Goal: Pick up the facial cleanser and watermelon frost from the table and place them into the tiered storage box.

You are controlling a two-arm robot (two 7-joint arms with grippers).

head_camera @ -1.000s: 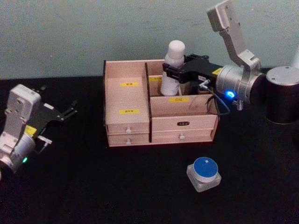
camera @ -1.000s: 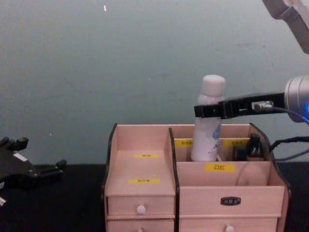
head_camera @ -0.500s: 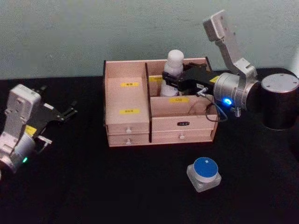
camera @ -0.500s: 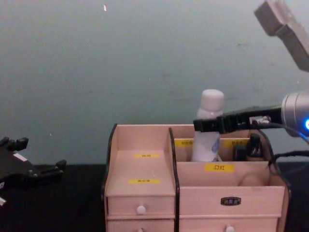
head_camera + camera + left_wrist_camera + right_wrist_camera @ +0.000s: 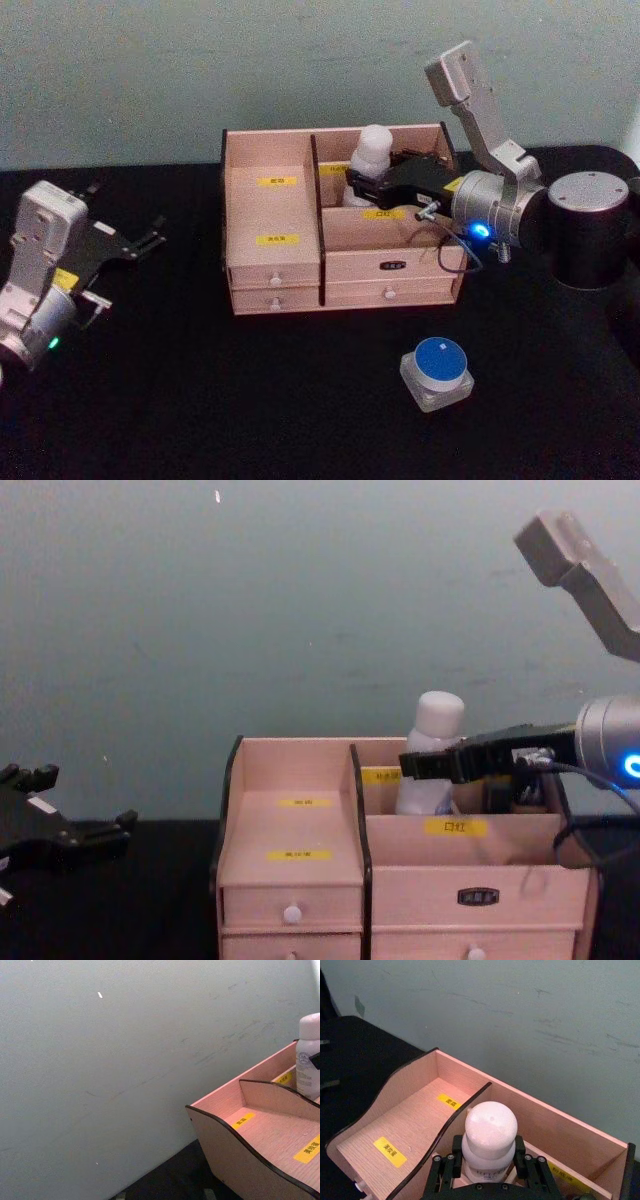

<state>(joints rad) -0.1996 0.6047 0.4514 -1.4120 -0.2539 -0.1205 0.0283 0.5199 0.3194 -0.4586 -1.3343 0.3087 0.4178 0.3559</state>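
Gripping upright facial cleanser (image 5: 374, 150) by neck w/ R claw (image 5: 364, 183), inside rear compartment of tiered storage box (image 5: 270, 215). Nearer robot than claw, well apart on bench (image 5: 250, 400): watermelon frost (image 5: 438, 363). Far to its left, parked w/ fingers spread wide: L claw (image 5: 140, 240).

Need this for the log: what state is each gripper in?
Left gripper: open, empty, left of the tiered storage box.
Right gripper: shut on the white bottle inside that box.
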